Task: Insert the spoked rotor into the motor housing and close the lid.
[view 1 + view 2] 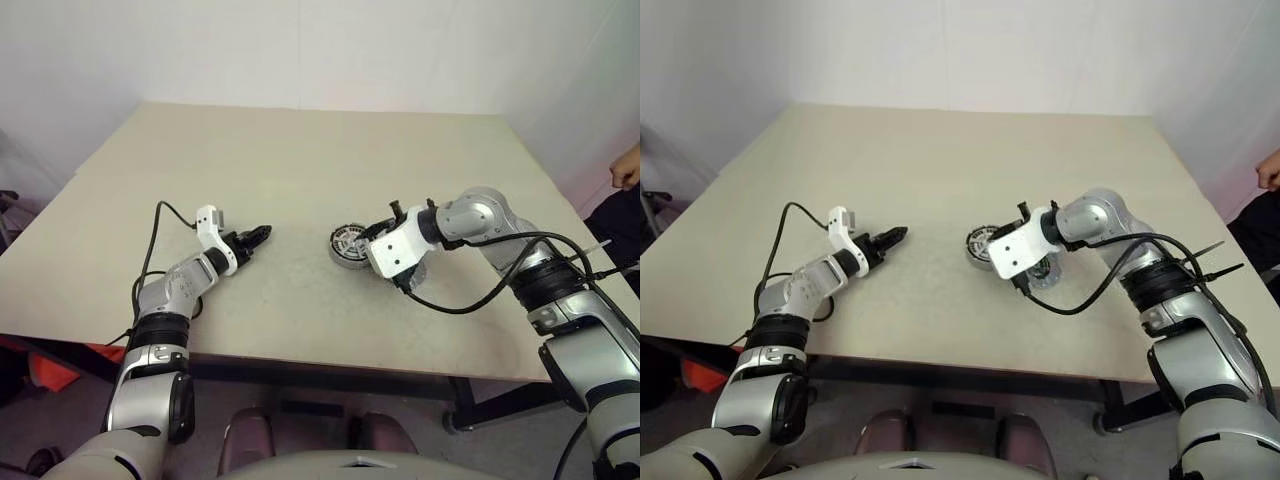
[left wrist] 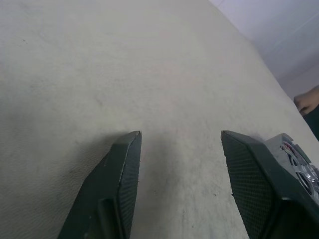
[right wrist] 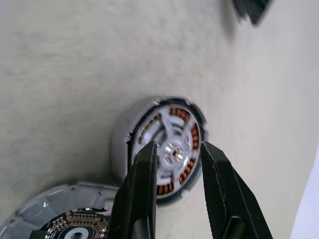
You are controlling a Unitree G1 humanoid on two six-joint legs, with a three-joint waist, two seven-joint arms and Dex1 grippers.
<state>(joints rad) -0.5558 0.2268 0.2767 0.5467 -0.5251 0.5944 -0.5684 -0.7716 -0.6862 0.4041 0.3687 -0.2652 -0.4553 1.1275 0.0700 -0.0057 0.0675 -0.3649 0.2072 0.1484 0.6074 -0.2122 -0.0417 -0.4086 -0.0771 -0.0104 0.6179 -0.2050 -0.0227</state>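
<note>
The motor housing [image 3: 118, 145], a grey cup with copper coils, lies on the table right of centre. The spoked rotor [image 3: 175, 152] sits inside it, silver face and hub up, with coils showing between the spokes. My right gripper [image 3: 178, 145] hovers just above the hub, open by a narrow gap and holding nothing. A second grey round part with a dark centre, the lid [image 3: 44, 215] as far as I can tell, lies beside the housing under my right wrist. My left gripper [image 1: 262, 233] rests low over the bare table left of the housing, open and empty.
The beige table [image 1: 300, 160] stretches away behind the parts. A black cable [image 1: 470, 300] loops from my right wrist back to my right arm. A person's hand [image 1: 628, 165] shows at the far right, beyond the table.
</note>
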